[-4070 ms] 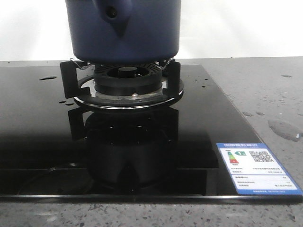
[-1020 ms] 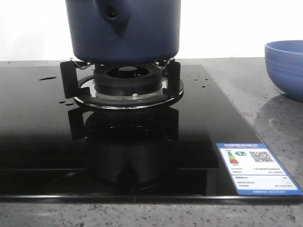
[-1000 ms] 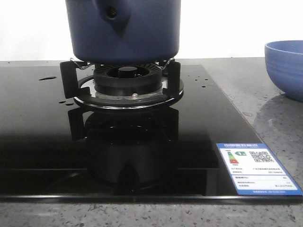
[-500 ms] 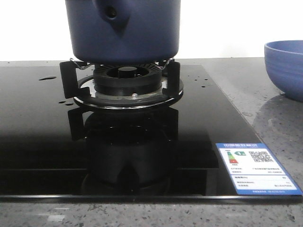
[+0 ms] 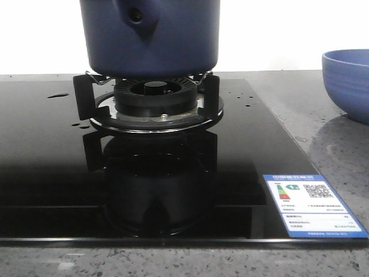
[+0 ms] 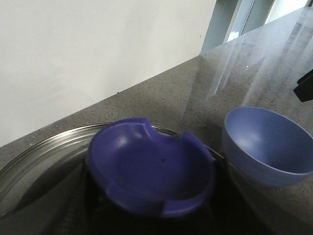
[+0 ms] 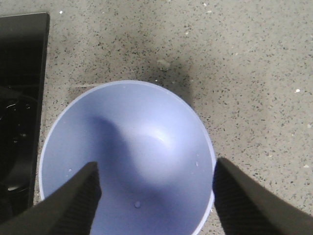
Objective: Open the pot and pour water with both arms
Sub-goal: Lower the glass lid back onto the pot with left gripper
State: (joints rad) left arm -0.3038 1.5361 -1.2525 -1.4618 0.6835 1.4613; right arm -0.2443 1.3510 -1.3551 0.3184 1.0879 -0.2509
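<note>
Navy-blue matte cylindrical pot (image 5: pixel 150 36) is sitting on the burner; right gripper (image 7: pixel 154 193) is hanging spread wide around the light-blue round bowl (image 7: pixel 126 159), gripping nothing; left gripper's opening cannot be told.

Kitchen — gas hob (image 5: pixel 173 173), stone counter (image 5: pixel 323 115).

The light is bright and even. The white wall behind the pot (image 5: pixel 151 36) is overexposed. The black hob glass (image 5: pixel 46 167) mirrors the burner stand. In the left wrist view only what is closest looks soft and blurred. A soft shadow falls inside the bowl (image 7: pixel 127 159).
</note>
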